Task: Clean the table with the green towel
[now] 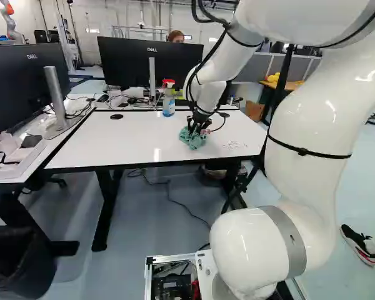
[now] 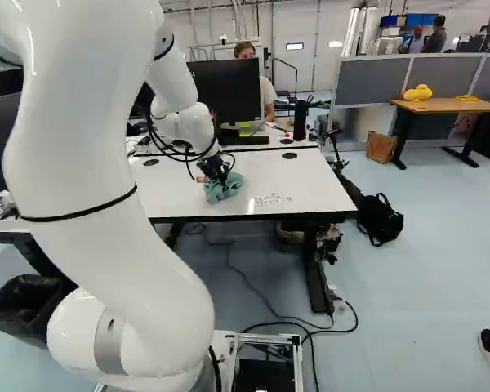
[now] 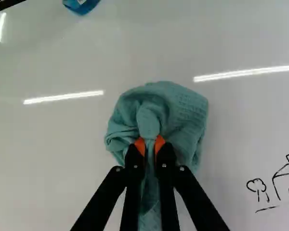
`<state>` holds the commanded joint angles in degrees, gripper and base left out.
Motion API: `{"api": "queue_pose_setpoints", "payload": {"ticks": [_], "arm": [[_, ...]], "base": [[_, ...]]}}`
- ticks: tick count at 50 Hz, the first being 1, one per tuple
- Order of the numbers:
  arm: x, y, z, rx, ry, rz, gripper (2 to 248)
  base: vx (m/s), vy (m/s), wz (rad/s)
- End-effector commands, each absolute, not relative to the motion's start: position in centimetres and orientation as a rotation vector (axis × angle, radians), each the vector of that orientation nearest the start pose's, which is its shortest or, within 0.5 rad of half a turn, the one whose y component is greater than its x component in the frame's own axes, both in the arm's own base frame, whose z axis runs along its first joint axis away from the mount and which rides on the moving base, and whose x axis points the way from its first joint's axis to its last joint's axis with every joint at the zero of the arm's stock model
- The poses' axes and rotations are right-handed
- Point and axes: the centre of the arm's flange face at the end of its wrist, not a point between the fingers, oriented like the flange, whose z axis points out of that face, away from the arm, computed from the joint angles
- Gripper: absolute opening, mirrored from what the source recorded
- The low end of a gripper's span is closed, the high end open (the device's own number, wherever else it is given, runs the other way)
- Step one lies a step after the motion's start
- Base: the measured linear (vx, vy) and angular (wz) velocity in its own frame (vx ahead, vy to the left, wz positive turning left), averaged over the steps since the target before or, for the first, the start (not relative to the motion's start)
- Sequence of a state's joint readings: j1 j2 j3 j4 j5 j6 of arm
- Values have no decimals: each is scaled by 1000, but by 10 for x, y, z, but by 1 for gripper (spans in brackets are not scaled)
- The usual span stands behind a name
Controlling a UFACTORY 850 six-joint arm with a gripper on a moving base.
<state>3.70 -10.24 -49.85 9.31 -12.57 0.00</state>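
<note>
In the left base view the white arm (image 1: 309, 125) fills the right side and reaches in to the middle, and a black bin (image 1: 15, 265) stands at the lower left. The gripper (image 1: 198, 127), right of centre in that view, is clenched on the green towel (image 1: 192, 139) (more teal than green, to my eye). In the wrist view its orange pads (image 3: 140, 145) pinch a fold from two sides; the towel bunches up ahead of the fingertips and spreads out to both sides of them, with a strip of cloth running back between the fingers. The bundle sits on the white table (image 1: 122, 142), toward its near edge. Beside the towel, a little apart, is a black line drawing (image 2: 273, 199), right of centre in the right base view. Farther back on the table, near the middle of the left base view, stands a spray bottle (image 1: 169, 104) with a red and white head. Beyond it is a black monitor (image 1: 126, 62), in the upper part of the frame.
</note>
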Motion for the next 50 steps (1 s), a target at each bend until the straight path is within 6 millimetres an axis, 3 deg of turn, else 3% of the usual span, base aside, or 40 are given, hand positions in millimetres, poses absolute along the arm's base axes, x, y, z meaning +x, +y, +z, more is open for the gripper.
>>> {"api": "queue_pose_setpoints", "payload": {"ticks": [24,50], "arm": [[465,67,435,-2961,20,-688,42],[415,62,434,-2964,14,-676,42]], "base": [[0,0,0],[0,0,0]]}}
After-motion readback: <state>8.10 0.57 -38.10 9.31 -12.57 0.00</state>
